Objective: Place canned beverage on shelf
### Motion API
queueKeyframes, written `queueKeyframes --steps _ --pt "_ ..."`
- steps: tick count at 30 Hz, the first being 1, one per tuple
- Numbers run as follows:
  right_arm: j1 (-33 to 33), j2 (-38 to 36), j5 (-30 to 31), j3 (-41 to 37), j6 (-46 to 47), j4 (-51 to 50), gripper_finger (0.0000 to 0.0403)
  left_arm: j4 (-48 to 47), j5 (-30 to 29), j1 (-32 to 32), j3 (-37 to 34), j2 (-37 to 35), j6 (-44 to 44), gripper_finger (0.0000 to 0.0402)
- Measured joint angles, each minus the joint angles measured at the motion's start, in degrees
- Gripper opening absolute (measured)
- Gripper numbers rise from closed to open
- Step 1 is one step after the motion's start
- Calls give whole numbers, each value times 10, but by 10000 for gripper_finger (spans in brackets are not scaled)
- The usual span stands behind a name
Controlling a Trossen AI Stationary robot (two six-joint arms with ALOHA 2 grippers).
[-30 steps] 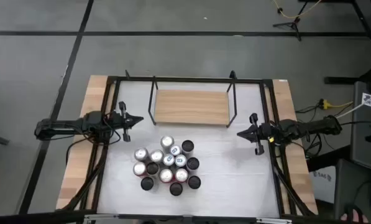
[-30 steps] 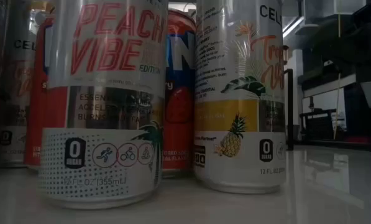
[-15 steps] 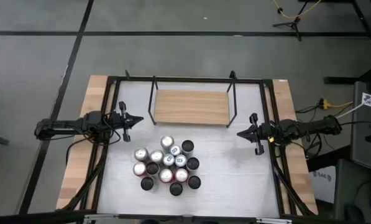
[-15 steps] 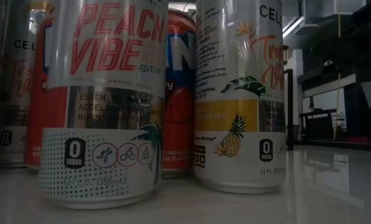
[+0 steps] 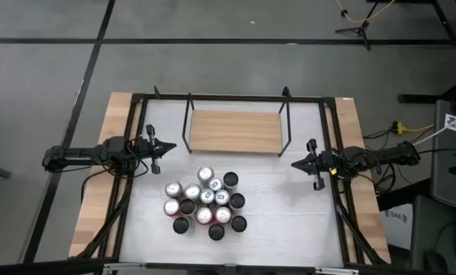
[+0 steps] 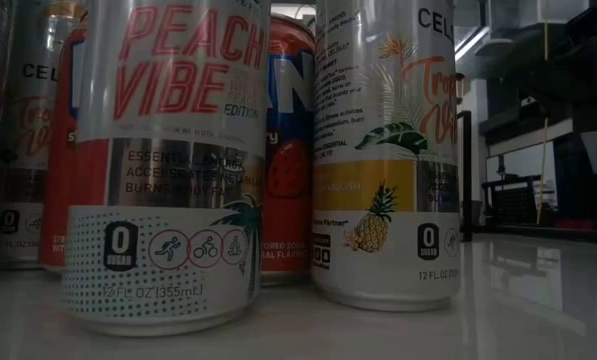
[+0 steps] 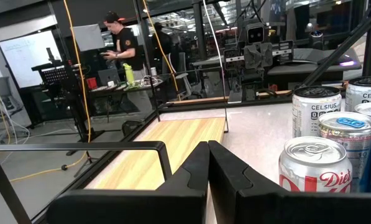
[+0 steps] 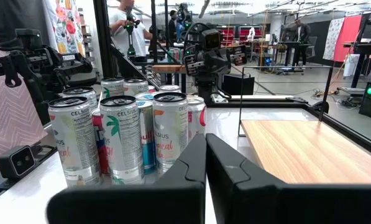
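"PEACH VIBE" on front can [image 6: 163, 160]; "CELSIUS" on can [image 8: 73, 140].

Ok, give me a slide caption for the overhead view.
Cluster of upright beverage cans on white tabletop; empty light-wood shelf behind; left gripper and right gripper wait shut.

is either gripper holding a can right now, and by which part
Nothing is held. The left gripper and right gripper are both shut and empty at the table's sides, clear of the cluster of upright aluminium cans.

cans [image 5: 205, 203] clustered on table [image 5: 289, 206], shelf [image 5: 235, 131] behind them.
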Motion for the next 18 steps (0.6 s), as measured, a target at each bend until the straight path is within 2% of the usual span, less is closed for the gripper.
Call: queueKeyframes --steps 18 --pt "0 0 0 0 0 0 5 0 0 0 0 0 3 0"
